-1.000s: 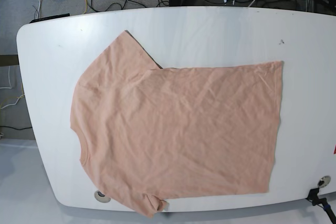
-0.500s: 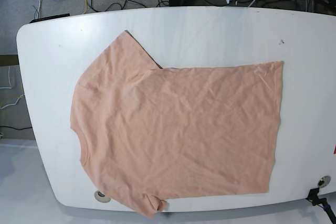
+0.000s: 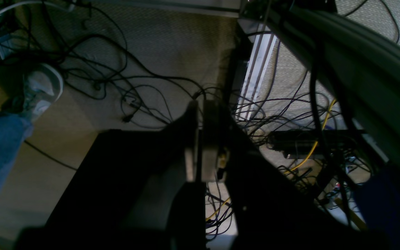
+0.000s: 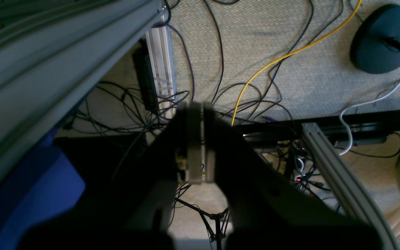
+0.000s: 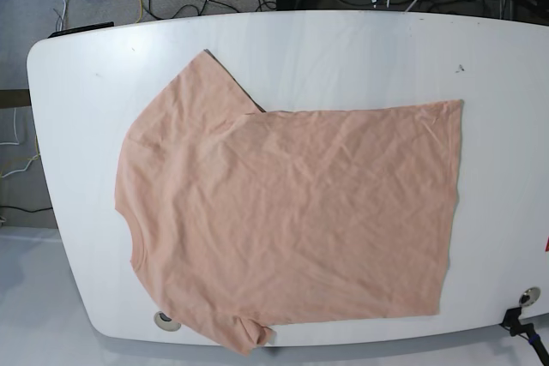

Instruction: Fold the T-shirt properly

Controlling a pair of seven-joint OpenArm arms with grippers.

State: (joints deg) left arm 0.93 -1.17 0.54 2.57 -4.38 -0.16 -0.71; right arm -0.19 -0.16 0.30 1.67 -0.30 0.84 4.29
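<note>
The T-shirt lies flat on the white table, long axis left to right, collar left. Both grippers, left gripper and right gripper, are pinched closed, empty, parked beyond the far edge. Neither looks nearer, I think.

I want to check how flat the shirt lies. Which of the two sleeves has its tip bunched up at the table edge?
The sleeve at the near table edge on the T-shirt; the far sleeve lies flat.
</note>
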